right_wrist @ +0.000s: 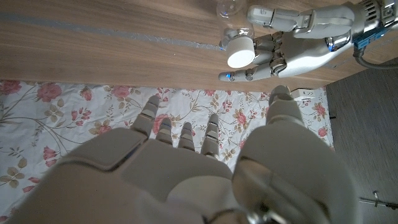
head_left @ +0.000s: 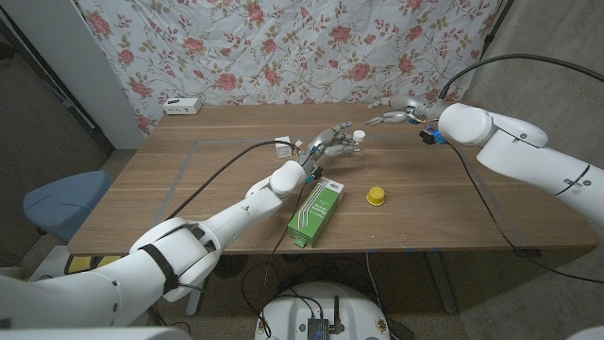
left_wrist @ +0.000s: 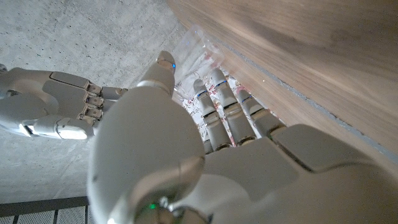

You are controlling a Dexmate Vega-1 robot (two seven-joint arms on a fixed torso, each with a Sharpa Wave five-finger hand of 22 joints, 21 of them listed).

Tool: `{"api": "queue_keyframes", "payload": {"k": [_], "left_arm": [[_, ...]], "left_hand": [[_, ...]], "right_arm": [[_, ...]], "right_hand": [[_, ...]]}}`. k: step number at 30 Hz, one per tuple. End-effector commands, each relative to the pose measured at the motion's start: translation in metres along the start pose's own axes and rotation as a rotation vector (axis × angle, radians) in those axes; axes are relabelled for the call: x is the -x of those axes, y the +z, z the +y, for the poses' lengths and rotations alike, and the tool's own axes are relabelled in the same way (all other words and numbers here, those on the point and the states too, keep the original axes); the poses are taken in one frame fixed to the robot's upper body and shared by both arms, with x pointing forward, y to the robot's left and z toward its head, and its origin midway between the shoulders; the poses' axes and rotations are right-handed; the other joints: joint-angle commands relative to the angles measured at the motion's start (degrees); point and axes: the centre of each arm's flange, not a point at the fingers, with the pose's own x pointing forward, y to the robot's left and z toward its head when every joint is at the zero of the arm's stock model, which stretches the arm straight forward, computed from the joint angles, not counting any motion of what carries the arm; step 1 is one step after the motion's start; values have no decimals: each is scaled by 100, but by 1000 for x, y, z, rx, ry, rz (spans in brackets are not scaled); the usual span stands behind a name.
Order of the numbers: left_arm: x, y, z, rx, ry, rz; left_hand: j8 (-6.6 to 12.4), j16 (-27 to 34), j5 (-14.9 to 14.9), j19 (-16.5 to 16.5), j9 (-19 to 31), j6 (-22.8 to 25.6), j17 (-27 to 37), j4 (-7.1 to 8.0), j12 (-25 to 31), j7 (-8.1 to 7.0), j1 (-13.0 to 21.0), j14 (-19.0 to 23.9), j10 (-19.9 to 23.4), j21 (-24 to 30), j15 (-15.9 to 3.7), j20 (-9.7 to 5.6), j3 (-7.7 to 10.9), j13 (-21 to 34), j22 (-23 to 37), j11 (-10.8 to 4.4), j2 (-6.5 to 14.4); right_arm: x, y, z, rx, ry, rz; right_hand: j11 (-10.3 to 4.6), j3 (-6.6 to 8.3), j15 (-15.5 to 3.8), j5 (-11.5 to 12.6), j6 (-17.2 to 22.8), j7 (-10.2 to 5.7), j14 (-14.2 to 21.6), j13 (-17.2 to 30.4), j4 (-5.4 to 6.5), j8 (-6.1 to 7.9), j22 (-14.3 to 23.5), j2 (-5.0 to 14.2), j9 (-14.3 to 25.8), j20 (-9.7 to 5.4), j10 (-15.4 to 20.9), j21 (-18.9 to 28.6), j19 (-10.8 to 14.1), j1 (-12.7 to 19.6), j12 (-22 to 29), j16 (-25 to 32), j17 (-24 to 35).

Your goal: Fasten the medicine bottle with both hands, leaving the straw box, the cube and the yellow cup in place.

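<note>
- The left hand [head_left: 327,147] reaches out over the middle of the wooden table [head_left: 189,179] and holds the medicine bottle [head_left: 359,139], its white cap showing at the fingertips.
- From the right wrist camera the medicine bottle [right_wrist: 240,52] sits between the left hand's fingers [right_wrist: 264,57], cap end facing the camera, lifted off the table.
- The right hand [head_left: 392,115] hangs just beyond the bottle, a small gap away, fingers apart and grasping nothing.
- The left wrist camera shows the right hand [left_wrist: 50,112] loosely spread, not touching anything.
- The green straw box [head_left: 315,212] lies flat on the table on the near side of the left hand, beside its forearm.
- The yellow cup [head_left: 376,195] stands near the box, on the side towards the right arm, well short of the right hand.
- A flowered cloth [head_left: 283,47] hangs behind the table.
</note>
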Motion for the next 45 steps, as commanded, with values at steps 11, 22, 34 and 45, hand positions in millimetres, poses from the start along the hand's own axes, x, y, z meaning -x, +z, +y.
{"api": "queue_keyframes", "payload": {"k": [11,22,34,45], "left_arm": [[-4,2,-8,-3,-25,-6],[1,5,-7,-12,-22,-10],[4,7,-9,-13,-20,-6],[3,7,-11,-14,-18,1]], "left_hand": [[-28,-9,34,13,22,-41,3,1,-3,15,-23,44,40,7,-666,-890,78,17,18,-9,49],[-23,-8,36,14,21,-37,2,3,-2,-5,-37,52,49,9,-664,-885,94,17,18,-13,58],[-21,-9,35,15,21,-37,2,6,4,-24,-63,59,73,10,-661,-892,107,18,18,-38,58],[-16,-12,35,10,21,-27,0,2,7,-49,-72,61,88,9,-668,-886,124,18,18,-38,62]], "right_arm": [[-14,24,-4,139,126,38],[-20,32,-2,199,147,60],[-20,34,2,245,159,91],[-24,32,8,278,161,110]], "right_hand": [[42,184,-22,250,-9,-77,-3,19,-34,49,-4,-26,27,-91,-150,126,94,303,38,83,13],[36,253,3,345,-10,-96,-48,20,-38,59,-8,-43,37,-42,-237,133,139,437,37,75,14],[52,294,-10,388,77,-95,-25,21,-34,101,-9,-88,50,-38,-226,139,182,540,68,93,13],[43,331,-22,415,298,-46,47,23,-15,189,-9,-147,74,-45,-177,155,264,638,106,123,10]]}}
